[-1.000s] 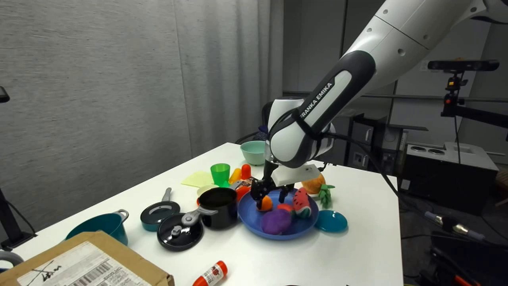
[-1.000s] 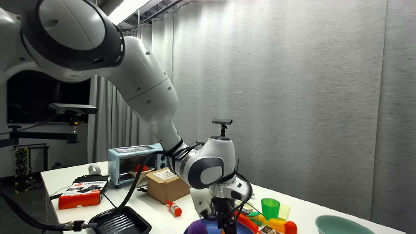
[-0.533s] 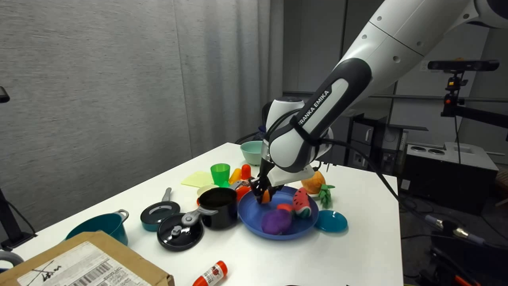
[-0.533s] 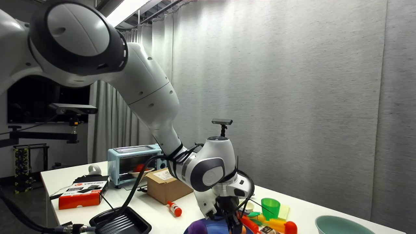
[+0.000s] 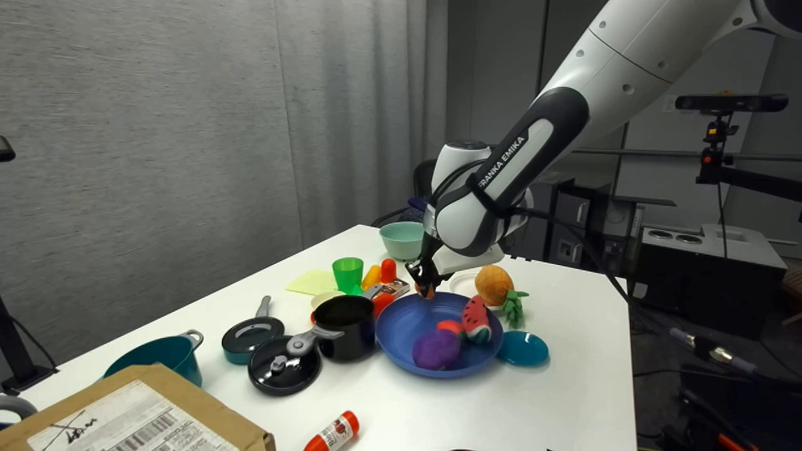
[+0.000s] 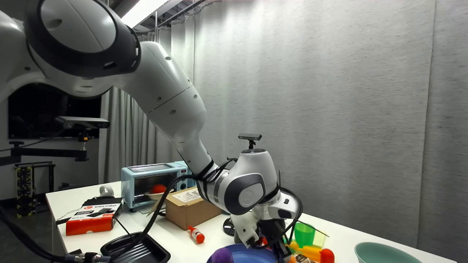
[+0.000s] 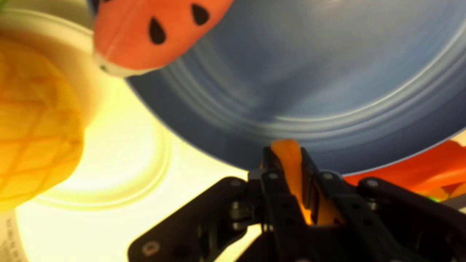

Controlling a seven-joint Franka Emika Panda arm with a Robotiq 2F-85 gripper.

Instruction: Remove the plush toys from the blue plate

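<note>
My gripper (image 7: 286, 154) is shut on the orange plush toy (image 7: 291, 160), which is squeezed thin between its fingers in the wrist view. In an exterior view the orange toy shows just under the fingers, up at the far rim of the blue plate (image 5: 398, 329). Three plush toys rest on that plate: a purple one (image 5: 437, 349), a small red one (image 5: 450, 326) and a watermelon slice (image 5: 476, 319). The wrist view shows part of the watermelon slice (image 7: 156, 32) at the upper left. Only the purple toy (image 6: 222, 255) shows on the plate in an exterior view.
A pineapple toy (image 5: 494, 285) lies by a white plate (image 7: 120, 171) beside the blue plate. Close around stand a black pot (image 5: 346, 335), a teal saucer (image 5: 524, 349), a green cup (image 5: 348, 274) and a mint bowl (image 5: 401, 240). Orange-red items (image 7: 411, 167) border the rim.
The gripper stood open around the orange toy on the plate a second ago. It has since closed on it, lifted it and carried it toward the plate's far rim.
</note>
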